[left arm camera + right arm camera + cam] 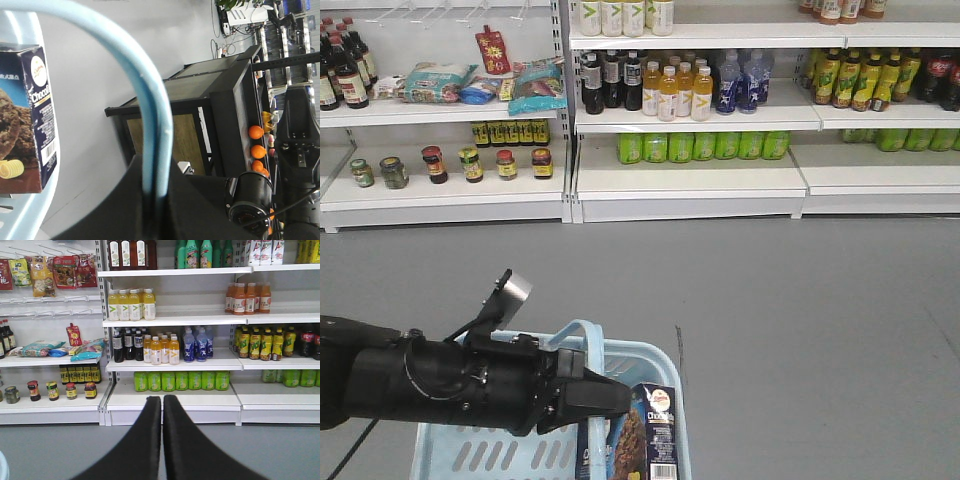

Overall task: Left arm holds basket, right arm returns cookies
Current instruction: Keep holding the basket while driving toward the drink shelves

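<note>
Cookies [651, 440] stand in basket [440, 445], left hand [610, 398] clamped on its handle [152, 100]; right hand [162, 407] closed, empty

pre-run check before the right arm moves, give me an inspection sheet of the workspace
surface: grey floor, nothing seen lying on it.
job's things: cookies upright inside the basket, at its right side in the front view.
clutter: nothing seen.
grippers: left gripper jaws shut on the hoop handle; right gripper jaws shut, empty, facing the shelves.
cables: black cable runs below the left arm in the front view.
surroundings: white shelves stocked with bottles and jars; oranges beside a black stand.
</note>
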Tool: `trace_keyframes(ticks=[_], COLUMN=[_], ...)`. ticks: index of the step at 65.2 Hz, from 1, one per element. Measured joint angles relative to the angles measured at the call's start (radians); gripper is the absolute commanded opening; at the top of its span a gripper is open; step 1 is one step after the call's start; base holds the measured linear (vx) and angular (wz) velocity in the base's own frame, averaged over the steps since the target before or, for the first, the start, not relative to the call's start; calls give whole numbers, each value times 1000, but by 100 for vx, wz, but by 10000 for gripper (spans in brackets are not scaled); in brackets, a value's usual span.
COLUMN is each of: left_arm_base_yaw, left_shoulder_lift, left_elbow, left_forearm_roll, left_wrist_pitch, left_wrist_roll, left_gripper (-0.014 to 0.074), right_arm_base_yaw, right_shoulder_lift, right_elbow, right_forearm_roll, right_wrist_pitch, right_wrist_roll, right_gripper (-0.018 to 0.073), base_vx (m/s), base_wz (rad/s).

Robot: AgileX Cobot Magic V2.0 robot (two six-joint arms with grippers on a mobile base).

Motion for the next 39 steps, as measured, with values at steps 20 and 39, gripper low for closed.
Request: trace_keyframes(ticks=[20, 39], left_arm_base_yaw=[0, 0], left_shoulder_lift=[0, 0], left_elbow=[0, 0], left_forearm_roll=[0, 0], left_wrist_pitch=[-1, -1], left_wrist_roll=[0, 0], left_gripper=[-6, -6], right_arm_base_yaw=[0, 0], right_shoulder_lift=[0, 0], right_elbow=[0, 0], right_forearm_roll=[0, 0], right_wrist_pitch=[0, 0], right_wrist_roll=[0, 0], right_gripper=[-8, -8], base_vx=[23, 22], base_wz=[0, -1])
